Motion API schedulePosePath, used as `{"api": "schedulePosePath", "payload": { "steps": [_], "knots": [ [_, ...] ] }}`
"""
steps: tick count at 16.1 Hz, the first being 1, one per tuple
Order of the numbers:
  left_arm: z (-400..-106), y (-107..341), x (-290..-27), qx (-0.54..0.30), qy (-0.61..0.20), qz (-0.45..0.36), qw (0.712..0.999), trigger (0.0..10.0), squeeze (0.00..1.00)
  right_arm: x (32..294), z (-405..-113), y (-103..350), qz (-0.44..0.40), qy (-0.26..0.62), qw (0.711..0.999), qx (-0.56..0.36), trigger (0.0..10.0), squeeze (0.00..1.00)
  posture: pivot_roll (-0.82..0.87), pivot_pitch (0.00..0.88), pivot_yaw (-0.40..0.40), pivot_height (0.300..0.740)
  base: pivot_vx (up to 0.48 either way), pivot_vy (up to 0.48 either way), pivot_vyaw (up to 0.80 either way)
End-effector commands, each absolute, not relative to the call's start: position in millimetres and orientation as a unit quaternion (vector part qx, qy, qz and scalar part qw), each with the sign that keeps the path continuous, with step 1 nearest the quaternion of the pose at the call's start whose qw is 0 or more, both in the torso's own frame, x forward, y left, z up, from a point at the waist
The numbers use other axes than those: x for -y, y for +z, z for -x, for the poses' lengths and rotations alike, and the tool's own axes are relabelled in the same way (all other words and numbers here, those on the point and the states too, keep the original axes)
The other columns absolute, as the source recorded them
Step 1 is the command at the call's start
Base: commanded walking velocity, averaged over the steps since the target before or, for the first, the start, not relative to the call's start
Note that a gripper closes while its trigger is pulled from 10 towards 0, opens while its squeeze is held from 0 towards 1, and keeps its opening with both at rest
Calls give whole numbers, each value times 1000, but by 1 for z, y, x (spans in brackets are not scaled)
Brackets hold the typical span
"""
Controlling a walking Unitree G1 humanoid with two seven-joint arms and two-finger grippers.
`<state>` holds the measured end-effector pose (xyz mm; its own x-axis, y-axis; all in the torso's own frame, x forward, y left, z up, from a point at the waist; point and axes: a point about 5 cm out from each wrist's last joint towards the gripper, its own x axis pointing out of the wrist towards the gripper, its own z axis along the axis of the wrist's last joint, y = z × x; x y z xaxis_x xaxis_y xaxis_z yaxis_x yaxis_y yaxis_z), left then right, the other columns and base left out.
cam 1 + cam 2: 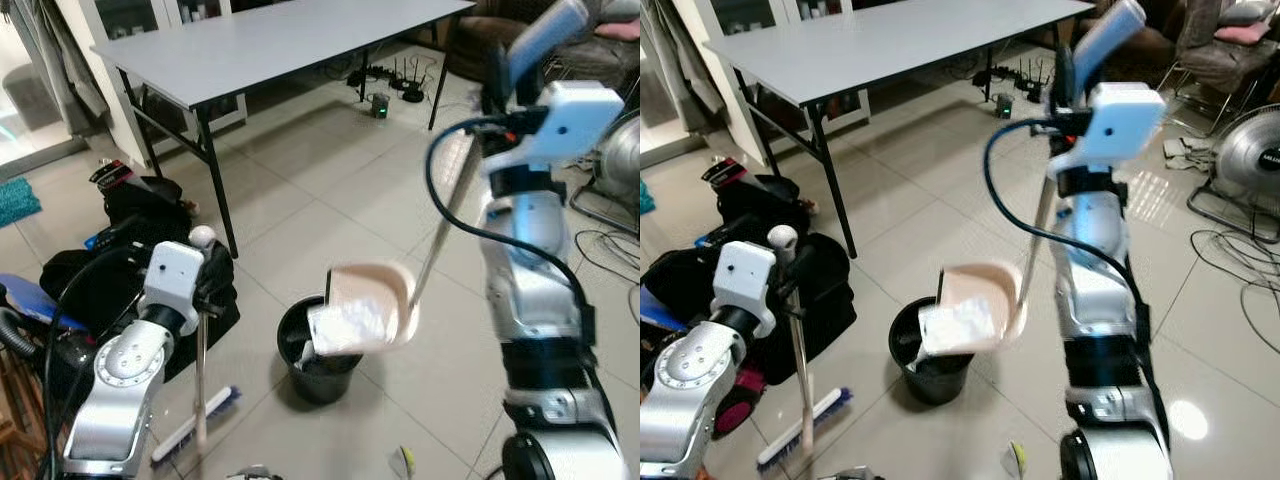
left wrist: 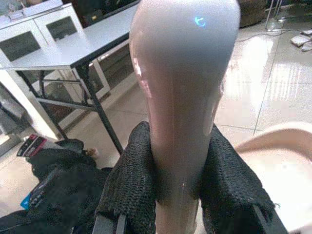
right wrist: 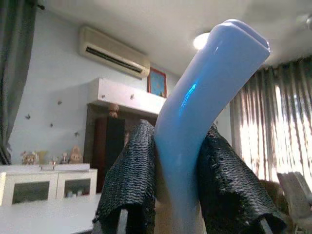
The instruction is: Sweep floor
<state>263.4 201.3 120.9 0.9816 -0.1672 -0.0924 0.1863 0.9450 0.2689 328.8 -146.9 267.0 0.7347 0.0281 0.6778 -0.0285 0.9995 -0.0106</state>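
My right gripper is raised high and shut on the blue grip of a long-handled dustpan. The beige dustpan hangs tilted over a black bin, with white crumpled paper sliding from its lip into the bin. My left gripper is shut on the pale handle of a broom, held upright. The broom's blue and white brush head rests on the tiled floor beside my left arm. A small yellow-green scrap lies on the tiles near the bin.
A grey table with black legs stands ahead. Black bags sit on the floor at the left. A fan and loose cables lie at the right. A power strip with chargers sits under the table.
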Motion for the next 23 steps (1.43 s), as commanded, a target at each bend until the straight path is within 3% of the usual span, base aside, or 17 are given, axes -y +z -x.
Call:
{"api": "schedulePosePath", "payload": {
  "steps": [1,12,14,16,23],
  "knots": [
    [-263,129,-207,-14,-82,-151,985,10000,0,141,-326,283,-1,16,912,410,10000,0,144,4,25,740,0,0,0],
    [-248,121,-227,-32,-61,-160,985,10000,0,54,-331,271,61,145,870,467,10000,0,202,58,10,740,0,0,0],
    [-244,118,-231,-37,-55,-162,984,10000,0,18,-325,250,93,216,858,457,10000,0,214,62,6,740,0,0,0],
    [-243,118,-232,-38,-54,-163,984,10000,0,2,-319,233,124,250,850,446,10000,0,219,62,5,740,0,0,0],
    [-247,118,-236,-37,-56,-164,984,10000,0,-30,-295,206,184,300,801,484,10000,0,215,52,13,740,0,0,0]
  ]
}}
